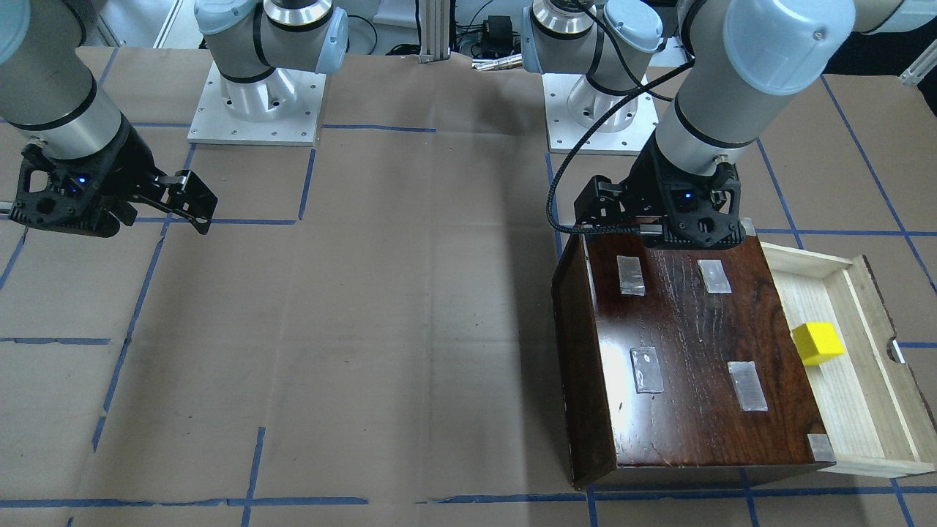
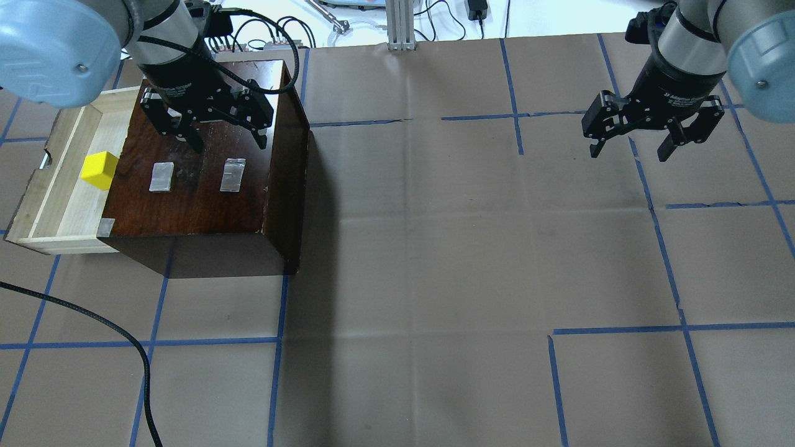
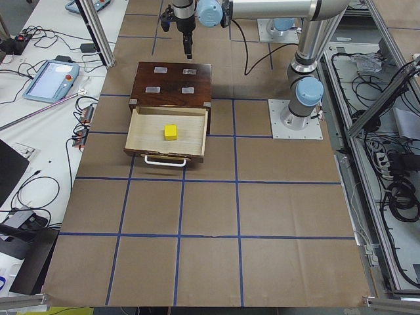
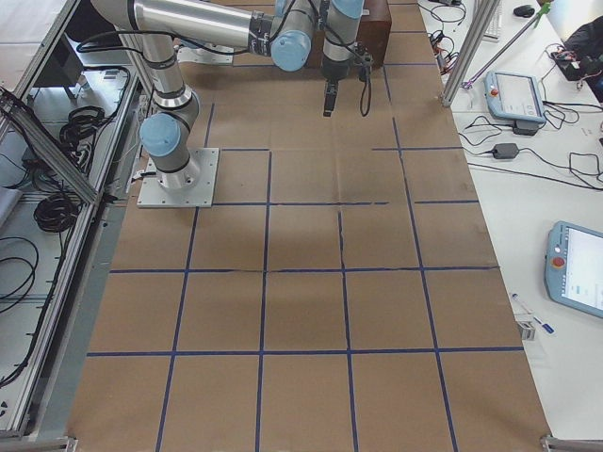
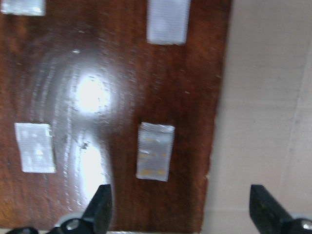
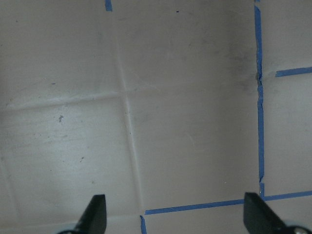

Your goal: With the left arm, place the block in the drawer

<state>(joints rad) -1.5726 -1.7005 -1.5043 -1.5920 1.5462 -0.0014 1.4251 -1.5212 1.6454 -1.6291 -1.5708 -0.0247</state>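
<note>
Fingers of the left gripper are spread wide and hold nothing, hovering over the cabinet top. The block lies free on the floor of the drawer, which is pulled out of the cabinet, so the placing looks done, with at most the arm's retreat left. The right gripper, also spread and empty, hangs well apart from the cabinet.

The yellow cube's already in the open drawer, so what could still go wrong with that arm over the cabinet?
The left tool hangs open above the cabinet top; leaving low might scrape its tape patches. The braided cable loops beside the cabinet's corner and could snag. The block sits in the drawer close to the cabinet's front, so it may catch if the drawer gets shut.
</note>
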